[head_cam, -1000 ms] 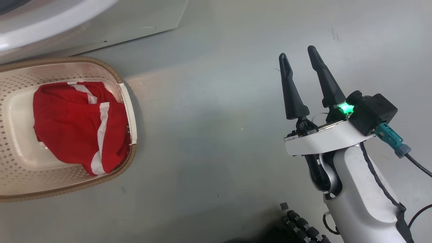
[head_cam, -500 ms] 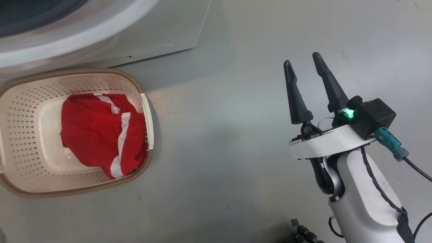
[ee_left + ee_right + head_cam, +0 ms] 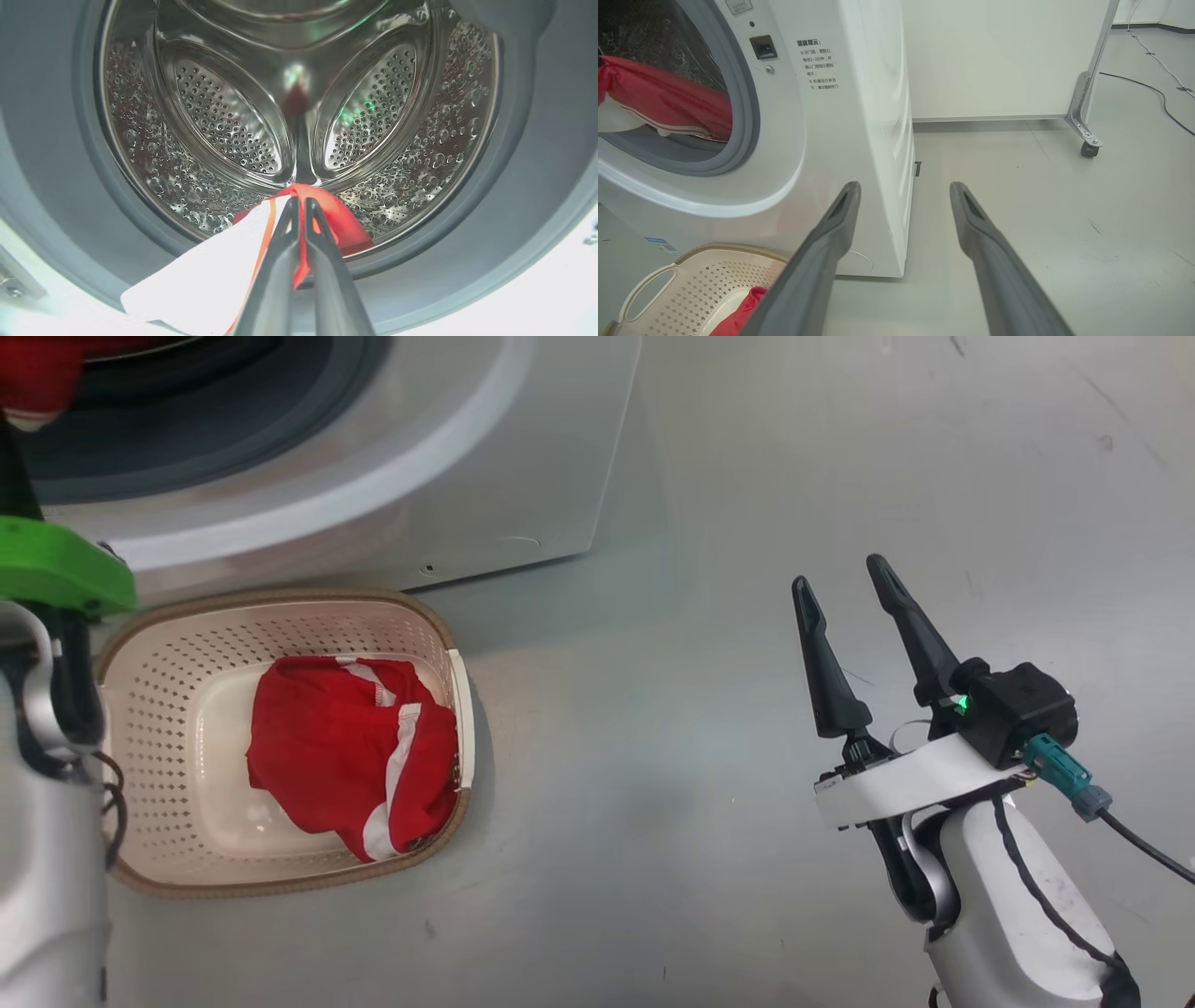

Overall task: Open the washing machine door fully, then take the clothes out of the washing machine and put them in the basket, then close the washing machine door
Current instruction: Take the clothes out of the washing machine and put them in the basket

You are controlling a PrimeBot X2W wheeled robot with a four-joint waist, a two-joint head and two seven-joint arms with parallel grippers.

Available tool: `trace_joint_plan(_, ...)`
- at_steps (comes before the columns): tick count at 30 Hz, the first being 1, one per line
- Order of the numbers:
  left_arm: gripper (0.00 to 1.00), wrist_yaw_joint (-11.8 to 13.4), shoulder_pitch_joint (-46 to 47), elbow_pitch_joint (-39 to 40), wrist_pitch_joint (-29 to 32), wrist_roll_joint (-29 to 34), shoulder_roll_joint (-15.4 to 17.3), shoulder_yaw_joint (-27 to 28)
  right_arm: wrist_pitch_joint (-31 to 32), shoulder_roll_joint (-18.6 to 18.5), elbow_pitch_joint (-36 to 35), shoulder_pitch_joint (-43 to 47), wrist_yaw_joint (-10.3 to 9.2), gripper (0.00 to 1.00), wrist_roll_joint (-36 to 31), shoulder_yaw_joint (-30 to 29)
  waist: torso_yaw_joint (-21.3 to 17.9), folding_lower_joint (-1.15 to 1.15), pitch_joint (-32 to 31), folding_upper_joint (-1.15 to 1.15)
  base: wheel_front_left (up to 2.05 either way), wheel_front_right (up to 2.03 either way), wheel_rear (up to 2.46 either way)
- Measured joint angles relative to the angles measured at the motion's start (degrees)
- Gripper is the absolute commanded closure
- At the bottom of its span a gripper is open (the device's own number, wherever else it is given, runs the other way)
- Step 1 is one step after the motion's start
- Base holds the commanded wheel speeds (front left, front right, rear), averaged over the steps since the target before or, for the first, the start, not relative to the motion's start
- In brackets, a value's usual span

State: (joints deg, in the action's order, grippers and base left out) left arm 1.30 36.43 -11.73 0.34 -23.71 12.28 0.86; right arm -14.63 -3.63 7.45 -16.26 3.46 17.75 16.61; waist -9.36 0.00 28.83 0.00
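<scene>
You have a drum (image 3: 224,116) of polished, dimpled steel behind a matt grey rubber ring (image 3: 749,116), set in the glossy white shell of the washing machine (image 3: 873,116). The basket (image 3: 149,709) is matt cream perforated plastic with a woven-look brown rim; the clothes (image 3: 327,756) are soft red cloth.

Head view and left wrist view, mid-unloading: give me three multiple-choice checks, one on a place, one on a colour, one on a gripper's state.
1. Where does the basket stand?
A. On the floor before the washing machine
B. On top of the machine
C. On a table

2. Main colour of the clothes in the basket?
A. Blue
B. Green
C. Red

3. The left gripper is:
A. Open and empty
B. Shut on a red garment before the drum
C. Resting in the basket

Answers: 1 A, the basket sits on grey floor below the machine's front; 2 C, red fabric with white stripes; 3 B, it pinches red-and-white cloth in the left wrist view.
</scene>
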Motion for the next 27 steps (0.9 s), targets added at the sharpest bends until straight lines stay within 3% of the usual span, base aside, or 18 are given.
trace_joint_plan(17,1.00,0.9,-14.2,7.2,-10.3,0.9,-5.4,-2.1,0.0,-1.2,1.8,6.9,-0.01,0.00,-1.2,-0.7,3.5,0.00,-11.5,0.00,0.00,0.00,0.00)
trace_joint_plan(27,1.00,1.5,-19.0,13.3,-12.1,2.3,-5.6,-2.8,0.0,-1.2,1.8,9.3,-0.01,0.00,-1.2,-0.5,5.1,0.00,-16.8,0.00,0.00,0.00,0.00)
